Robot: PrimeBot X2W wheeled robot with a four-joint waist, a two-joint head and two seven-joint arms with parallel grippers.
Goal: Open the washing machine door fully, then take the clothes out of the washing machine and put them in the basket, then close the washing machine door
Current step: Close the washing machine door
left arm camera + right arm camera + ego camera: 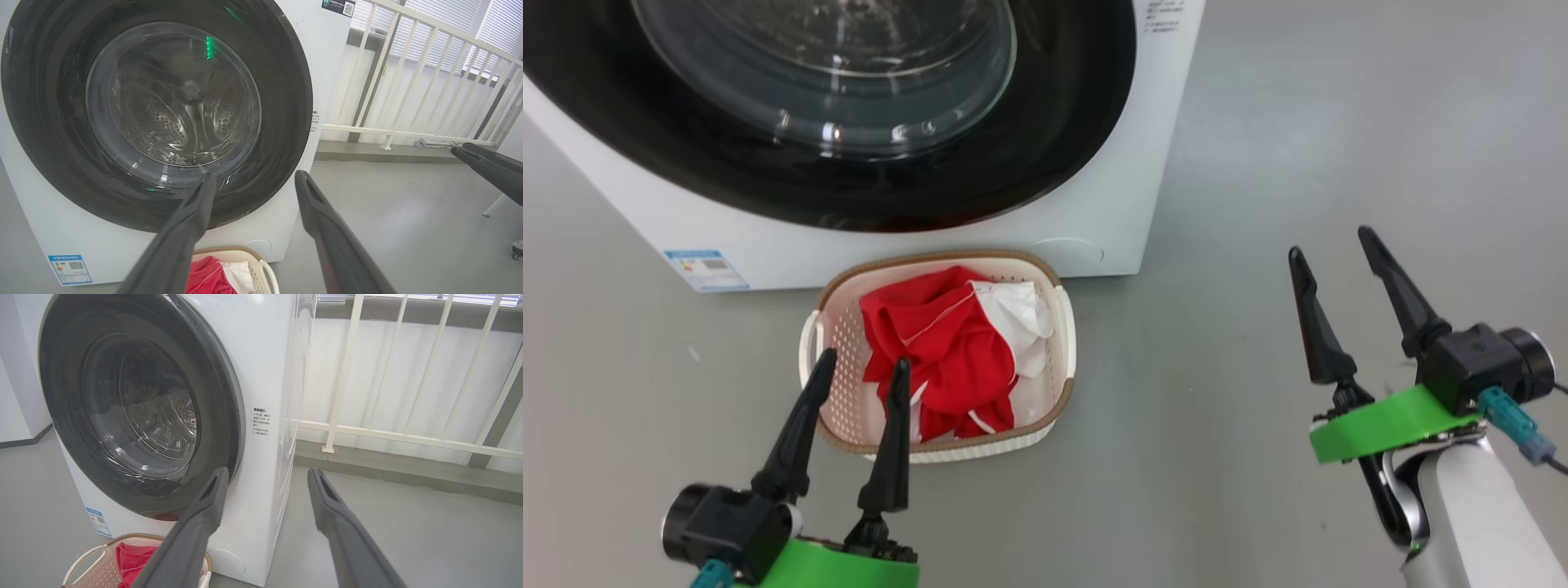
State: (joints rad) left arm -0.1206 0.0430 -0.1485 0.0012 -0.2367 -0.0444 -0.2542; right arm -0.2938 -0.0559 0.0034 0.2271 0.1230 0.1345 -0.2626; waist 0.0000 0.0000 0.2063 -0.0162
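Observation:
The washing machine (1086, 204) stands white at the top of the head view, and its door (849, 106) lies shut flat against the front, glossy black ring around clear glass. The door (155, 110) shows the steel drum behind the glass in the left wrist view, and again (139, 412) in the right wrist view. The red and white clothes (952, 351) lie heaped in the basket (1062, 359) on the floor before the machine. My left gripper (864, 367) hovers open over the basket's near left corner. My right gripper (1331, 253) stands open, well right of the basket.
A white railing (408, 81) runs along the wall right of the machine, with a raised kerb below it. Grey floor stretches around the basket and to the right. A blue label sticker (707, 269) sits low on the machine's front.

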